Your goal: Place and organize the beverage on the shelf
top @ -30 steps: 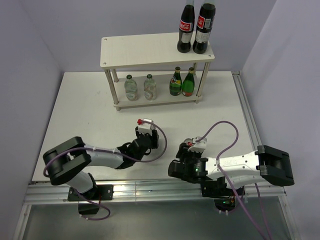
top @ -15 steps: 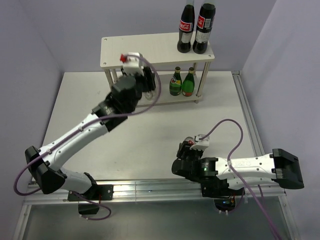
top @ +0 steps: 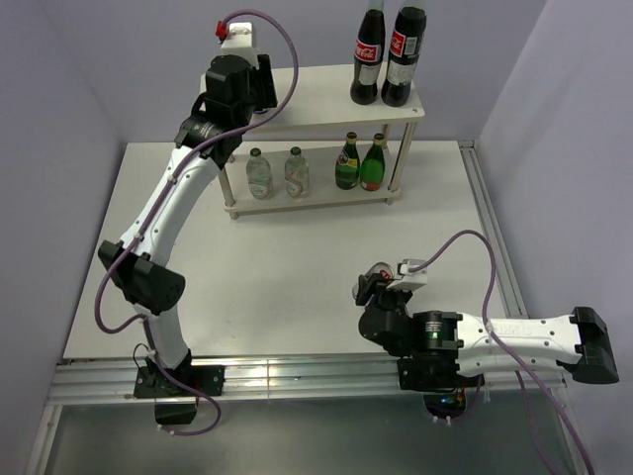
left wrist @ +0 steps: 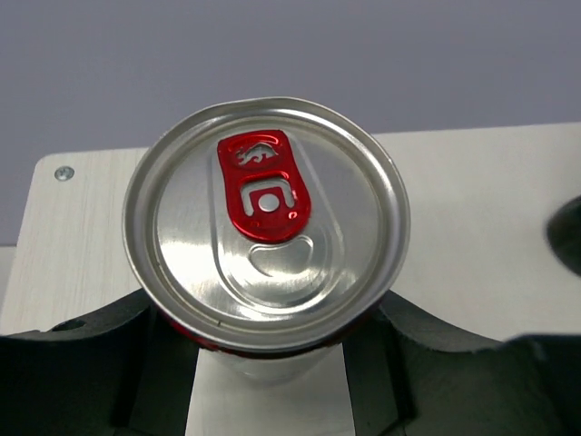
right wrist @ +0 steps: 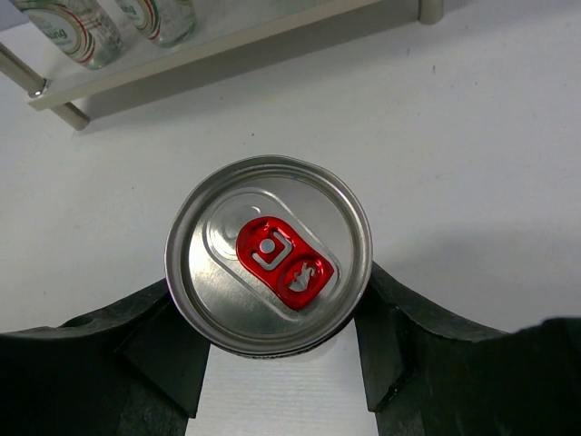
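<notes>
In the left wrist view a silver-topped can with a red tab sits between my left gripper's jaws, which are shut on its sides. It is over the left part of the shelf's pale top board. Seen from above, the left gripper reaches to the shelf's top left corner. My right gripper is shut on a second can over the white table, low near the front. Two clear bottles and two green bottles stand on the lower tier.
Two tall cola bottles stand at the right end of the top board; one shows as a dark edge in the left wrist view. The shelf's lower board and a leg lie ahead of the right gripper.
The left arm has swung from the table near the front up to the shelf's top left corner, carrying its can. The right arm has stretched out and its gripper has risen slightly.
</notes>
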Action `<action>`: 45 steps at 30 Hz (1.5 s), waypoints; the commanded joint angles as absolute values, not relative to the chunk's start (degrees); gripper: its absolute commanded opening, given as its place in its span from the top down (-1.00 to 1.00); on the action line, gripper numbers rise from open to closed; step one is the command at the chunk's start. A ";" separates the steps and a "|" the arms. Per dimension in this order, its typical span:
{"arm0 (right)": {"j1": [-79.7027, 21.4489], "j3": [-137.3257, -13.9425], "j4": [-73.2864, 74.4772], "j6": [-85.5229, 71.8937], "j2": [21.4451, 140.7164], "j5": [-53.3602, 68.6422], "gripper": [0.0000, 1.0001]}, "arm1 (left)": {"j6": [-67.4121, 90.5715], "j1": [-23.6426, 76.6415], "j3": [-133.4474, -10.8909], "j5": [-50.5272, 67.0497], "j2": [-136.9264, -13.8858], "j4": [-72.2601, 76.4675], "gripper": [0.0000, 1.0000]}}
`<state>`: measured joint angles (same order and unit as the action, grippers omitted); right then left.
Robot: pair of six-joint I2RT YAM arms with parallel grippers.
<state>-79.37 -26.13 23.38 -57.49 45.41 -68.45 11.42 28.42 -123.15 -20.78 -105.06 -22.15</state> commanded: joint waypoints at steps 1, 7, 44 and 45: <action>-79.63 -29.18 22.67 -53.27 41.93 -74.00 1.00 | 10.72 26.99 -129.02 -18.10 -106.87 -23.46 0.99; -79.72 -31.38 25.31 -51.33 37.89 -74.62 1.00 | 11.42 25.32 -127.19 -18.37 -107.49 -22.77 0.99; -54.51 -94.11 3.86 1.32 74.25 -37.10 1.00 | 19.51 25.58 -67.36 -15.12 -60.84 -11.60 -0.99; -53.62 -96.22 5.17 1.67 75.92 -36.05 1.00 | 19.42 25.66 -65.76 -14.42 -59.86 -11.34 -0.99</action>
<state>-56.55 -89.54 3.31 -0.97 72.34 -44.58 18.04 25.34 -71.37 -16.56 -61.76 -13.54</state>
